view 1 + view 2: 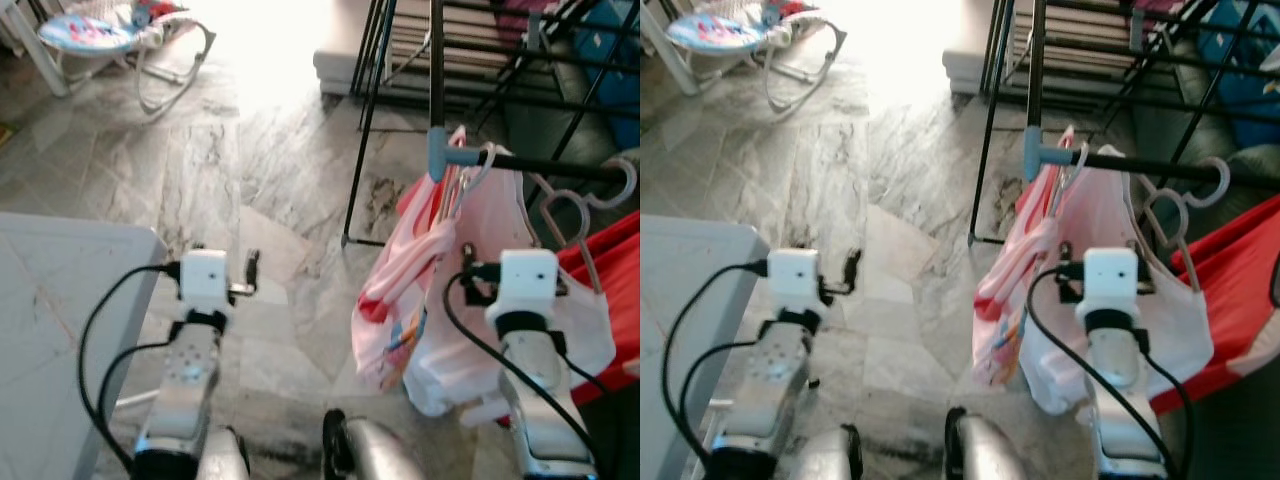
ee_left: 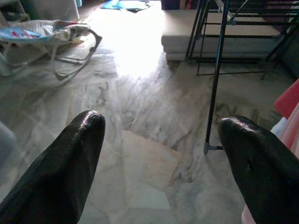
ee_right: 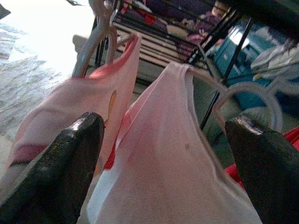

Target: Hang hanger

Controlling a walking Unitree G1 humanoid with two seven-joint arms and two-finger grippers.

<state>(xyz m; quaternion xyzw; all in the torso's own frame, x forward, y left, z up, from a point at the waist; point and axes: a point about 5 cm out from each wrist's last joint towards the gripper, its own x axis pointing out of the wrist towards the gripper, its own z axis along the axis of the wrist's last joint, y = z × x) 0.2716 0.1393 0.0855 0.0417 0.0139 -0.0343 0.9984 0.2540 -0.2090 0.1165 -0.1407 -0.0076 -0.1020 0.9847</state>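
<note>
While nothing is sitting between its fingers, the right gripper [image 3: 163,154] is hovering spread wide just in front of the pale pink garment [image 1: 480,300], its wrist camera looking up the cloth toward the white hanger [image 3: 252,93] whose hook is resting over the black rail [image 1: 560,168] of the drying rack [image 1: 437,60]. That hanger looks seated already, so the wide spread is probably there to let the garment hang free rather than to grip it. Beside it, a second pink garment [image 1: 410,270] is dangling from its own hanger near the blue-grey rail joint [image 1: 440,155], and a red cloth [image 1: 610,270] is draping off the rack on the robot's right. On the other side, the left gripper [image 2: 159,158] is also standing wide apart and holding nothing, pointing over the marble floor [image 1: 260,180] next to the corner of the grey counter [image 1: 60,300], well apart from the rack. Farther off, a baby bouncer [image 1: 110,40] is sitting on the floor in bright light.
</note>
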